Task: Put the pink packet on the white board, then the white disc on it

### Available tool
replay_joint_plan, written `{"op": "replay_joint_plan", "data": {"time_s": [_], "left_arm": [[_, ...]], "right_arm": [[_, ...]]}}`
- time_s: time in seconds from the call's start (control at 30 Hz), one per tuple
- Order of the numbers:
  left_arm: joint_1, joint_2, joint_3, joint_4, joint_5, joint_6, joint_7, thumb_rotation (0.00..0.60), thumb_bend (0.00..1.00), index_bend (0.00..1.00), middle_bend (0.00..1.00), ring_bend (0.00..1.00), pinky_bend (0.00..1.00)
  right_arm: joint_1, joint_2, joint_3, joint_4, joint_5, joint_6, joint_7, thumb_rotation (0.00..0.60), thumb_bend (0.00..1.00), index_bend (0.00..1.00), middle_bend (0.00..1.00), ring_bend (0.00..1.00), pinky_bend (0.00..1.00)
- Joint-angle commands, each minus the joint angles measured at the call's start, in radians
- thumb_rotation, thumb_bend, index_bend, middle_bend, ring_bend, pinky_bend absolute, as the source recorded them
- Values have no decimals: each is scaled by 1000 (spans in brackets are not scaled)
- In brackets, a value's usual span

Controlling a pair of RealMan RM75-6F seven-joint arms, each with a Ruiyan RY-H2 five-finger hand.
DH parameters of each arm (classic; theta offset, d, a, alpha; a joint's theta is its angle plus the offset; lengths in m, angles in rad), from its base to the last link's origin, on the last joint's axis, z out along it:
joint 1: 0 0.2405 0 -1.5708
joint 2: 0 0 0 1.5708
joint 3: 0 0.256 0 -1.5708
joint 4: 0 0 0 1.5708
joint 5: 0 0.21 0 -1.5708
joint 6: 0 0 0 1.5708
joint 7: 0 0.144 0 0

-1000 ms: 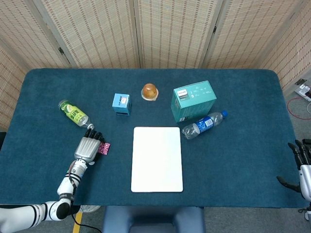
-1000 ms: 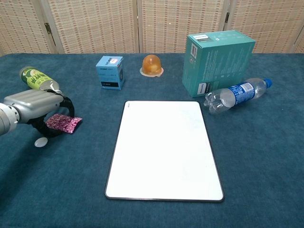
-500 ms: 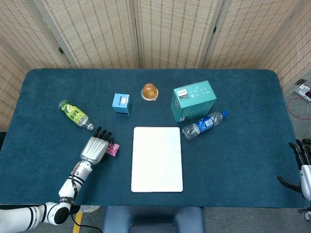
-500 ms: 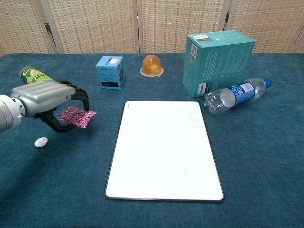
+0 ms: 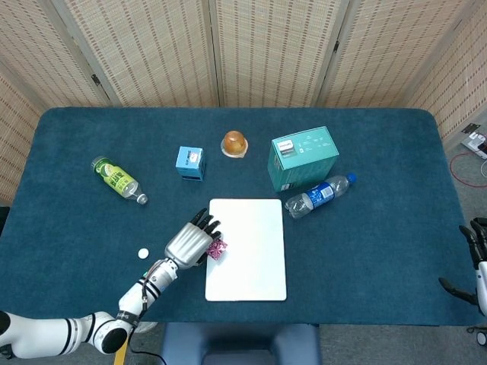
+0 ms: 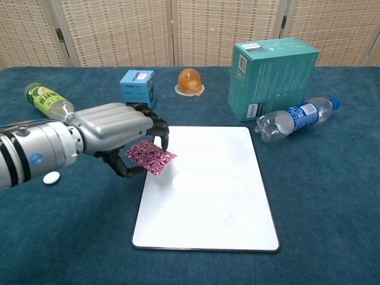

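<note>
Pinching the pink packet (image 6: 149, 157) in my left hand (image 6: 119, 133), I hold it apparently clear above the white board's (image 6: 208, 196) left edge for release; the white disc (image 6: 51, 177) lies behind my wrist.

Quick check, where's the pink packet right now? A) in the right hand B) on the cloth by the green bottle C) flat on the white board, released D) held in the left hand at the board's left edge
D: the left hand pinches the pink packet over the left edge of the white board; the chest view shows it held up, not lying flat.
</note>
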Motion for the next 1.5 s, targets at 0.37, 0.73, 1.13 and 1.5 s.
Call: {"op": "replay_joint_plan", "data": {"time_s": [0.37,0.73,1.13,1.5], "left_arm": [[-53,-81,-21,50,-81,-34,69,600,409,304,183,122,8],[-42,-61,-3,5,-77,9,73,600,387,230,173,113,7],[75,104,65,-17,19,111,-66,600,387,368,173,114,7],[168,166,128,27,69,141,-151,600,387,390,173,114,7]], "right_arm": [[-7,-4,0,7,3,3,9,600,66,86,58,52,5],[-5,-3,5,9,1,3,14,600,67,86,58,52,6],[4,-3,8,0,-12,0,5,600,66,86,58,52,5],[19,1,10,-21,-26,-6,-16,600,66,86,58,52,5]]}}
